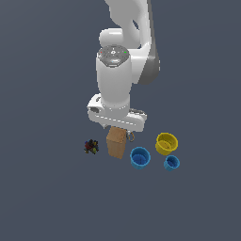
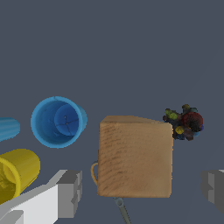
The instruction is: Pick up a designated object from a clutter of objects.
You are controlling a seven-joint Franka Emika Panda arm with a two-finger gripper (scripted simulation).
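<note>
so you're at the approach step here, the arm (image 1: 115, 80) hangs right over the pile with the gripper (image 2: 142, 188) straddling the tan box (image 2: 134, 157), and nothing's been grabbed yet as far as I can tell. In the wrist view the two fingers (image 2: 70, 192) sit wide apart, one on each side of the box with a clear gap to its faces, so they're spread and empty. The box stands upright in the middle of the clutter, biggest thing there by far. Next down in size, the yellow cup (image 1: 166, 143) sits off toward the exterior view's right, well apart from the box, then the bigger blue cup (image 1: 140, 157) is near the box on that same side, and the smaller blue cup (image 1: 172, 163) is past it. The scissors (image 2: 118, 199) are tucked right up against the box, mostly hidden, only a yellow handle loop and a blade show. The little dark multicoloured lump (image 1: 91, 147) is on the other side. I'd say your next move is go lower, keep centred, then squeeze, and watch that a finger doesn't snag those scissors
</note>
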